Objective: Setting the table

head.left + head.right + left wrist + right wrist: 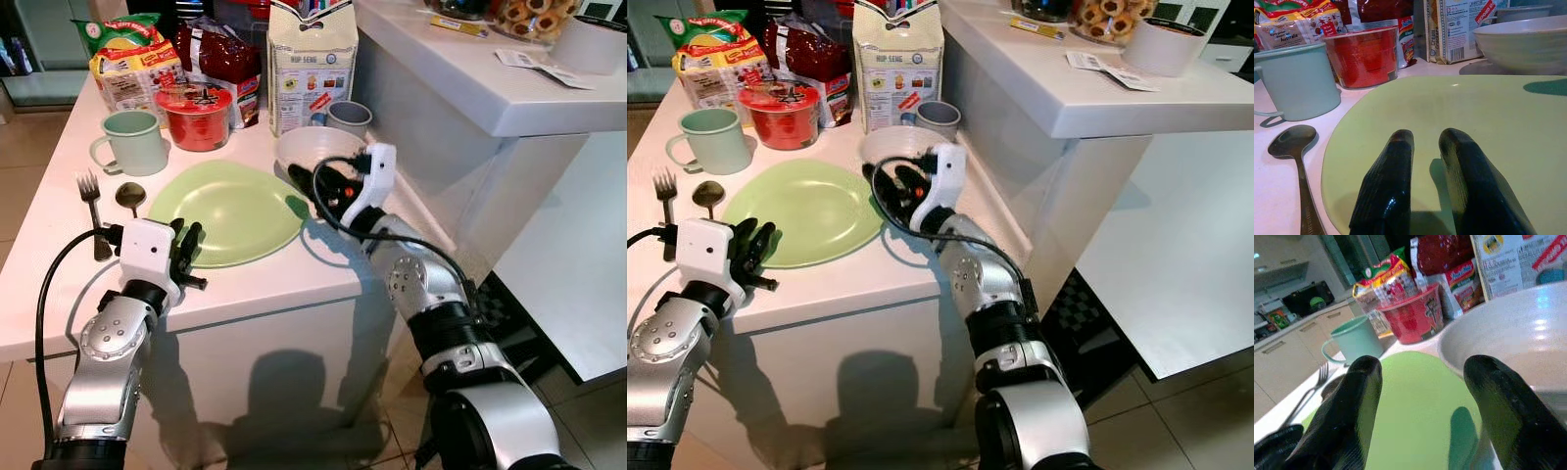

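The green plate [235,211] lay flat on the white counter [294,272], near its front edge, with both end effectors at its rim. The left end effector [186,250] rested over the plate's near left edge, its two black fingers [1386,191] drawn close together with only a narrow gap and nothing between them. The right end effector [318,188] hovered at the plate's right side with its fingers spread wide apart, empty, one finger [1503,406] just in front of the white bowl [315,149]. Left of the plate lay a spoon [130,197] and, beyond it, a fork [93,201]. Behind stood a mint mug [132,142], a red cup [199,116], a cereal box [312,61] and snack bags [127,64].
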Available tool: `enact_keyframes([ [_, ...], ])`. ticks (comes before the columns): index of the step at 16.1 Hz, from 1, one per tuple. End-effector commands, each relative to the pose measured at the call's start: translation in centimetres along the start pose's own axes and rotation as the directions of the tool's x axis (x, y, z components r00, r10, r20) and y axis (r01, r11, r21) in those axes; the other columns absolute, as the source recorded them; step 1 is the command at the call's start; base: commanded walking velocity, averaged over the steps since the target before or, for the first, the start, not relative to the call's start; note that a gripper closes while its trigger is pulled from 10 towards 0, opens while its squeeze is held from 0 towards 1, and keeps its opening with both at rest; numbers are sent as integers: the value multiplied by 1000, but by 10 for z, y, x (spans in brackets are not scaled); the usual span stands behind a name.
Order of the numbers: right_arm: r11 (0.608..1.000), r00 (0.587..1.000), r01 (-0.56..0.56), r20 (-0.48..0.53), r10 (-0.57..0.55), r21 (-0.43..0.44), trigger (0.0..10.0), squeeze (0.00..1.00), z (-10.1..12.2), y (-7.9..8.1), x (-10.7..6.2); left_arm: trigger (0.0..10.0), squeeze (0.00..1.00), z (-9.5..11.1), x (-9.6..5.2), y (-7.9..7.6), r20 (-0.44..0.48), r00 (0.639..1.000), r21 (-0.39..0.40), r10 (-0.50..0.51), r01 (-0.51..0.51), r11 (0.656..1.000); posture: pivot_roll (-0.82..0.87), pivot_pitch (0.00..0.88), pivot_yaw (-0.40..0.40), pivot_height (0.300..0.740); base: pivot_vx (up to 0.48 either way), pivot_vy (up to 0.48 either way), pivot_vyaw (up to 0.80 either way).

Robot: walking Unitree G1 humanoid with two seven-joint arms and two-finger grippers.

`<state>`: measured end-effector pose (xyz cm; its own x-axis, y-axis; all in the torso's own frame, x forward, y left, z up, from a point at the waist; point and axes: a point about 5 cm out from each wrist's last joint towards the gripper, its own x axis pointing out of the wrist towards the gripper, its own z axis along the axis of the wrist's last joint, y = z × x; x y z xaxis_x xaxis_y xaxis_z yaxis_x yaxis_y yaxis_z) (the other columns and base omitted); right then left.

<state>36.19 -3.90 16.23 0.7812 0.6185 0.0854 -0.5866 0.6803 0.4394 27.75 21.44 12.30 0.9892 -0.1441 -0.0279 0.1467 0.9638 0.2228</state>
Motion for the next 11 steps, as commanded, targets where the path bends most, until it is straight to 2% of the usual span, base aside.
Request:
enact_keyframes([
  [1, 1000, 1000, 3, 8, -3, -5, 10000, 1000, -1, 3, 1, 10000, 0, -56, -14, -20, -264, 962, -75, -65, 46, 996, 204, 0, -117, 740, 0, 0, 0],
  [3, 998, 1000, 30, -6, -30, -49, 10000, 1000, 0, 1, 2, 10000, 0, -55, -13, -19, -259, 964, -75, -63, 45, 996, 205, 0, -117, 740, 0, 0, 0],
  [4, 997, 999, 38, -11, -39, -61, 10000, 0, -1, 1, 2, 10000, 0, -54, -12, -18, -257, 964, -75, -62, 44, 996, 205, 0, -117, 740, 0, 0, 0],
  [5, 997, 998, 52, -16, -53, -64, 10000, 0, -2, -2, 2, 10000, 0, -44, -6, -14, -226, 972, -53, -61, 50, 997, 205, 0, -114, 740, 0, 0, 0],
  [11, 997, 998, 57, -34, -59, -59, 10000, 0, -9, -2, 0, 10000, 0, -11, 2, 12, -131, 991, -16, 11, -13, 1000, 211, 0, -108, 740, 0, 0, 0],
])
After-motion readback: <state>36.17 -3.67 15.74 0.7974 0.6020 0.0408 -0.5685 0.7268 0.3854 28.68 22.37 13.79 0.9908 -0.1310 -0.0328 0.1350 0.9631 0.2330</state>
